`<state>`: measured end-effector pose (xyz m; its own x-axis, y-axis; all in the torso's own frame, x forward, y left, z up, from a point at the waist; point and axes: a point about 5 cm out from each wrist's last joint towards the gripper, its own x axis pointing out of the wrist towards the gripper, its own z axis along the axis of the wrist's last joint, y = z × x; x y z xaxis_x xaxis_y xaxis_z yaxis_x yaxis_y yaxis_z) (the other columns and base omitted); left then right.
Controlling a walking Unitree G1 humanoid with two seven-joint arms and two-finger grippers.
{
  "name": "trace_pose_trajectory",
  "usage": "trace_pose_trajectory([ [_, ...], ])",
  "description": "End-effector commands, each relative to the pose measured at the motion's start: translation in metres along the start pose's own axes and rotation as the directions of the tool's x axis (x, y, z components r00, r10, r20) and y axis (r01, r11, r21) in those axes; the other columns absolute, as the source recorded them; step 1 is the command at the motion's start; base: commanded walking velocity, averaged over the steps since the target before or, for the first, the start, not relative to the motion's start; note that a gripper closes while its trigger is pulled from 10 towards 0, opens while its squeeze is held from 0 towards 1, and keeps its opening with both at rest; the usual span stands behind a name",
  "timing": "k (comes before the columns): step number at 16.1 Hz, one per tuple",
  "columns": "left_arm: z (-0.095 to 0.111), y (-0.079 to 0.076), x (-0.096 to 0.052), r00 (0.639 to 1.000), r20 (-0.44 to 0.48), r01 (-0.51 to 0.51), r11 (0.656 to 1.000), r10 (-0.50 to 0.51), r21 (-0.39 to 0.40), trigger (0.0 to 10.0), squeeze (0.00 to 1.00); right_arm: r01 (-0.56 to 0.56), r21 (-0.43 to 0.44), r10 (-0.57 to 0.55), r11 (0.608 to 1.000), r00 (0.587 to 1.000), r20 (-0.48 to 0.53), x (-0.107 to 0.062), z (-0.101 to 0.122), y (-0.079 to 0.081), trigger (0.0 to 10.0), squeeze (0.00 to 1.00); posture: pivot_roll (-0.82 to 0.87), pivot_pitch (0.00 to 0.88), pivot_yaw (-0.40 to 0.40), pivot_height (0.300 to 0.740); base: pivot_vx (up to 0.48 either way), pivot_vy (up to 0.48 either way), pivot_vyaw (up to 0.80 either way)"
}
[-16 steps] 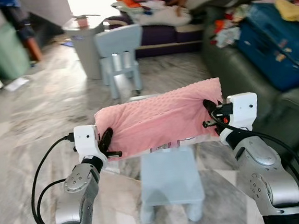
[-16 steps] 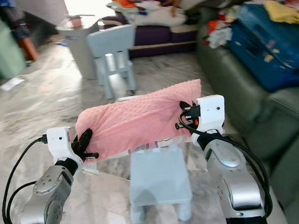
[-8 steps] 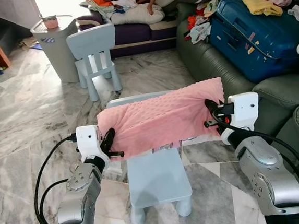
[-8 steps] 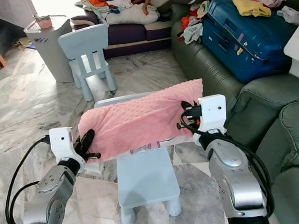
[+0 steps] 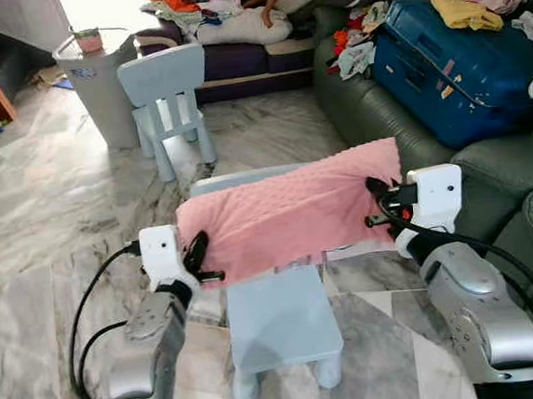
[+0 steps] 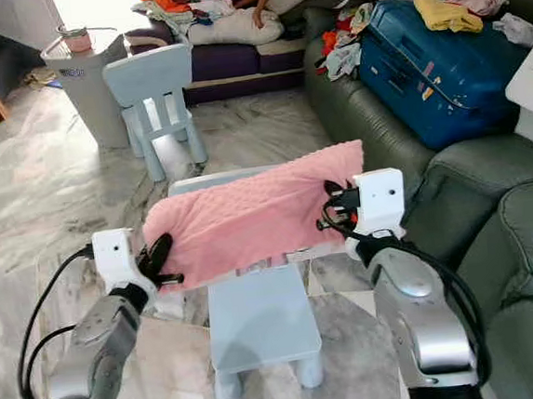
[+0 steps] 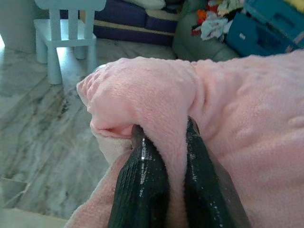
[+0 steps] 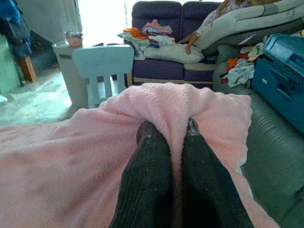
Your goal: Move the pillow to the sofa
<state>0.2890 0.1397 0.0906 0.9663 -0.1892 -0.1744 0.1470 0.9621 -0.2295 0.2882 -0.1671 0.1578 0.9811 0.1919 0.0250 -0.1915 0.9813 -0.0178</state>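
Observation:
A pink fleece pillow (image 5: pixel 291 211) hangs stretched between my two arms, above a small pale blue chair (image 5: pixel 282 324). My left gripper (image 5: pixel 197 257) is shut on the pillow's left end, its black fingers (image 7: pixel 142 183) pinching a fold of the fabric. At the pillow's right end my right gripper (image 5: pixel 379 204) is shut on another fold, fingers (image 8: pixel 147 175) pressed into the fleece. The dark green sofa (image 5: pixel 380 115) runs along my right side, its seat holding a blue suitcase (image 5: pixel 455 62) and loose clothes.
A second pale blue chair (image 5: pixel 167 105) and a grey bin (image 5: pixel 103 88) stand ahead on the marble floor. A purple couch (image 5: pixel 234 44) piled with clothes, with a person lying on it, is at the back. A green sofa cushion (image 5: pixel 531 232) lies close on my right.
One second ago the camera swung and the scene was blurred; now it is steady. The pillow stays gripped at both ends, my left arm slightly further right.

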Motion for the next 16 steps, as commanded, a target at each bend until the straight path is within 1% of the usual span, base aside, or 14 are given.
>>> trace_pose_trajectory([
  [1, 0.0026, 0.0029, 0.0002, 1.000, 0.003, -0.015, 1.000, 0.015, 0.010, 10.0, 0.00, -0.007, -0.003, 0.007, 1.000, 1.000, 0.026, 0.0009, 0.0068, 0.0020, 10.0, 0.00, -0.18, 0.000, 0.004, 0.740, 0.000, 0.000, 0.00],
  [5, 0.0033, 0.0029, 0.0012, 1.000, 0.004, -0.020, 1.000, 0.019, 0.021, 10.0, 0.00, -0.011, -0.004, 0.011, 1.000, 1.000, 0.027, 0.0020, 0.0077, 0.0033, 10.0, 0.00, -0.18, 0.000, 0.001, 0.740, 0.000, 0.000, 0.00],
  [10, 0.0065, 0.0036, 0.0018, 0.999, 0.023, -0.029, 0.999, 0.029, 0.013, 10.0, 0.00, -0.010, -0.004, 0.010, 1.000, 1.000, 0.027, 0.0018, 0.0076, 0.0033, 10.0, 0.00, -0.18, 0.000, 0.002, 0.740, 0.000, 0.000, 0.00],
  [16, 0.0075, 0.0046, 0.0027, 0.999, 0.023, -0.028, 1.000, 0.028, 0.013, 10.0, 0.00, -0.008, -0.002, 0.008, 1.000, 1.000, 0.027, 0.0020, 0.0071, 0.0040, 10.0, 0.00, -0.18, 0.000, 0.006, 0.740, -0.269, 0.000, 0.00],
])
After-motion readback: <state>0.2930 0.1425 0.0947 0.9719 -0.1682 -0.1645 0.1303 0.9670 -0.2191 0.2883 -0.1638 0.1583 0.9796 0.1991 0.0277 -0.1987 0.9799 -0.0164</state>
